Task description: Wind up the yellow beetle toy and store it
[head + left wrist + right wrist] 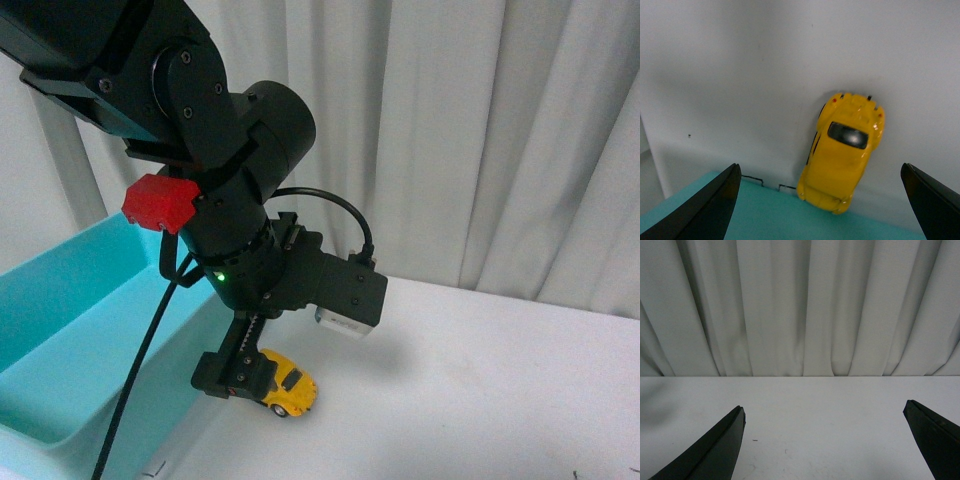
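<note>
left gripper (pixel 820 169) hangs over the yellow beetle toy (pixel 842 155), fingers wide apart, not touching it; toy sits on the white table (pixel 480 380) right beside the teal bin (pixel 60 330); right gripper (pixel 824 407) spread apart too, facing the curtain (pixel 800 305)

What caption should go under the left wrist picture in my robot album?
Open left gripper hovers over the yellow beetle toy beside the teal bin.

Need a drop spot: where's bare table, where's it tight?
Bare: table right of the yellow beetle toy, out to the curtain; also the visible floor of the teal bin. Tight: bin edge, where left arm hangs over toy.
</note>
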You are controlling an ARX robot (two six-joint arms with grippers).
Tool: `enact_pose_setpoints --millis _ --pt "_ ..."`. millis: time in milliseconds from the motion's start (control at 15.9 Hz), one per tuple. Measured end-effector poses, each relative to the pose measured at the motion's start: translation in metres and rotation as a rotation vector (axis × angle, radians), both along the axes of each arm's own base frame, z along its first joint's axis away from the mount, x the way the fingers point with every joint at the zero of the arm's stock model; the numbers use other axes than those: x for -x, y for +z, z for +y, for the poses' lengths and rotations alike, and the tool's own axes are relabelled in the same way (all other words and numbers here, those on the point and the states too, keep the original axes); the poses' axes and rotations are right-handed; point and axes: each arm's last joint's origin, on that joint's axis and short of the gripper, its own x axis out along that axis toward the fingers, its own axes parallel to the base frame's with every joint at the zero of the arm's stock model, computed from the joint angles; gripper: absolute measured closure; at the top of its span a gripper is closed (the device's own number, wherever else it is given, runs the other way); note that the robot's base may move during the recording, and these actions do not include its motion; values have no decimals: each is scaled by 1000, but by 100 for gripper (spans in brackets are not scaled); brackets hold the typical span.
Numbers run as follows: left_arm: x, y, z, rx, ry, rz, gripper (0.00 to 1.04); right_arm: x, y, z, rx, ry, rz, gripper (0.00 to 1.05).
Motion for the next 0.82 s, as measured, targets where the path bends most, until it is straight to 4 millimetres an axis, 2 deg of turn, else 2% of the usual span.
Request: enact_pose_setpoints --millis 251,502,628,753,816 --pt "-6 -25 1 -124 -59 49 7 0 0 0 0 0 0 7" --pt "-9 -37 0 -137 47 76 9 0 0 0 0 0 0 7" --pt "-8 -39 -3 -126 39 86 32 0 0 0 0 0 0 7" --pt "-7 -41 -4 -124 70 83 60 0 0 0 0 0 0 7" --pt "-6 -39 -6 -119 36 86 65 0 0 0 0 0 0 7"
